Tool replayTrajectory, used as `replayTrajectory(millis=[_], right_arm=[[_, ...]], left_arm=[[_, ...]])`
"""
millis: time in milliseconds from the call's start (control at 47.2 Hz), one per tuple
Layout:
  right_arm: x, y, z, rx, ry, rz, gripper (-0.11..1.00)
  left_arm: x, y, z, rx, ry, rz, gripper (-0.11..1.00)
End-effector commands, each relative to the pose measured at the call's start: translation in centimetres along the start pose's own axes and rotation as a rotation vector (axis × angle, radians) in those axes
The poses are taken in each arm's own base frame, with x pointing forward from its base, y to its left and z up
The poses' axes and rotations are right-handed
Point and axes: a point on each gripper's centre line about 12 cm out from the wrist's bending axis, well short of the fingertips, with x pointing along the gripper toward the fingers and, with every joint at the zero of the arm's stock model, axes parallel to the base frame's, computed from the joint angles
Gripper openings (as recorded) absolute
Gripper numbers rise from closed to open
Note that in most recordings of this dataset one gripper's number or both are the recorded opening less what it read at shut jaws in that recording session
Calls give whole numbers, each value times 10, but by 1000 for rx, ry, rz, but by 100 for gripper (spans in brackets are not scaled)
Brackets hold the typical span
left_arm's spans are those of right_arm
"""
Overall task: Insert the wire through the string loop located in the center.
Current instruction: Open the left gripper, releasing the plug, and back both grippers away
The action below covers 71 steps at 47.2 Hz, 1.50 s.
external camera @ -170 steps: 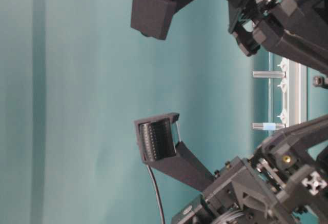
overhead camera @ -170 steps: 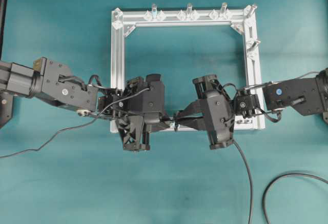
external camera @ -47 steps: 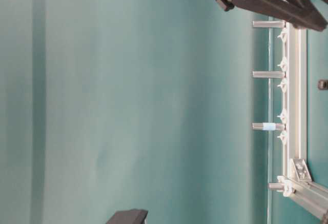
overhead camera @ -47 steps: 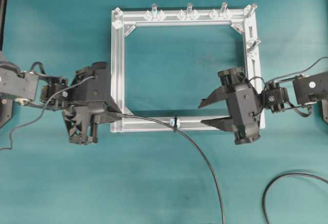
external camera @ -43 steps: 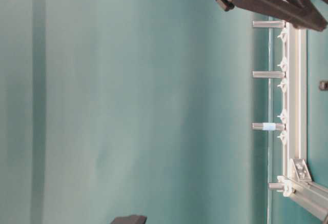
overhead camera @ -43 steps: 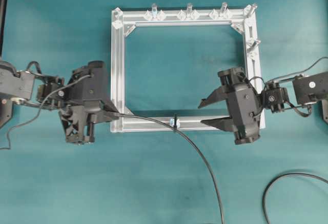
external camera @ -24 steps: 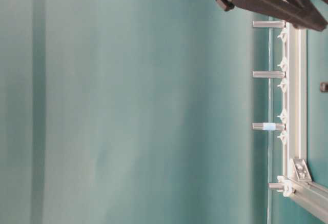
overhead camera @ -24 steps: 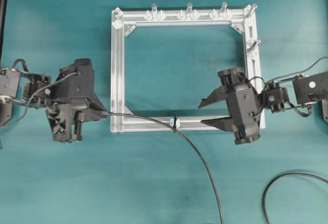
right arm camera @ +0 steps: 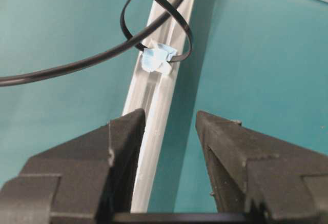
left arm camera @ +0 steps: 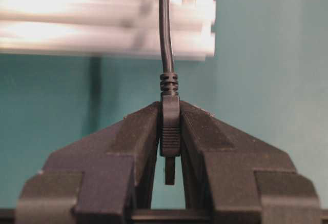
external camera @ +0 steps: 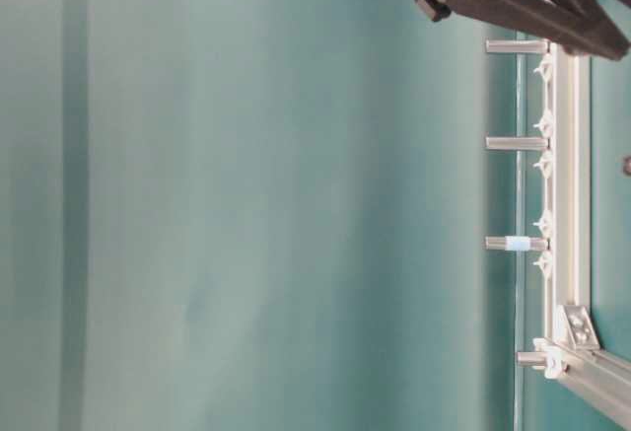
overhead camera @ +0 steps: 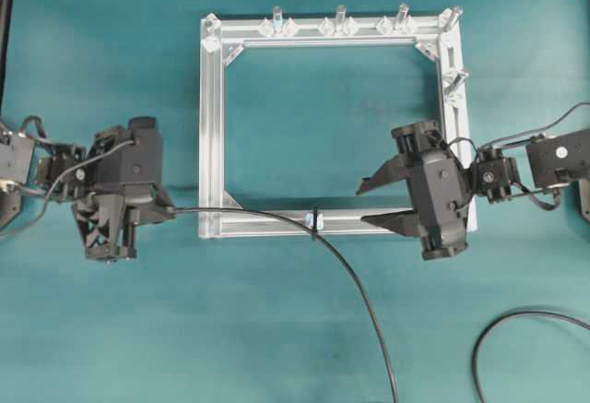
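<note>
Frame [overhead camera: 211, 126] lies flat on the teal counter [overhead camera: 304, 329]. Wire [overhead camera: 359, 297] already runs through the loop [overhead camera: 315, 216] at the middle of the frame's near bar — threading looks done. Left end effector [overhead camera: 166, 210] sits left of the frame, clamped on the wire's plug end [left arm camera: 170, 126], the wire running from it across the frame's corner to the loop. Right end effector [overhead camera: 373, 205] hangs wide and empty over the near bar, loop just ahead of it. Left to do, likely: release the plug — maybe pull more slack through first.
</note>
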Motion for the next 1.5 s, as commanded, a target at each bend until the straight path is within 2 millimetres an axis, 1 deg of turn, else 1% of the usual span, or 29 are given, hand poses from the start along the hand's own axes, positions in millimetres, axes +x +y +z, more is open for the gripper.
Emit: replayTrajectory(millis=[0, 233, 508, 762, 953, 995, 1122, 1165, 1186, 1271, 1482], right_arm=[[-3, 0, 8, -1, -31, 0, 49], [-4, -1, 8, 0, -32, -2, 49], [-3, 0, 9, -1, -32, 0, 49], [-3, 0, 9, -1, -32, 0, 49], [-3, 0, 8, -1, -31, 0, 49], [-3, 0, 8, -1, -31, 0, 49], [-3, -1, 8, 0, -31, -2, 49], [-3, 0, 8, -2, -31, 0, 49], [-3, 0, 8, -1, -31, 0, 49], [-3, 0, 9, -1, -32, 0, 49], [-4, 0, 9, -1, -34, -1, 49]], left_arm=[[2, -4, -1, -23, -22, -13, 13], [7, -4, 0, -47, -53, -20, 13], [15, -4, -2, -50, -36, -14, 13], [14, -4, -1, -46, -39, -15, 13], [13, -5, 5, -39, -46, -17, 13], [13, -6, 6, -39, -43, -17, 16], [12, -7, 10, -32, -44, -18, 54], [11, -8, 12, -29, -48, -20, 64], [11, -8, 12, -27, -50, -20, 65], [11, -8, 14, -29, -54, -22, 59], [7, -9, 18, -28, -71, -25, 59]])
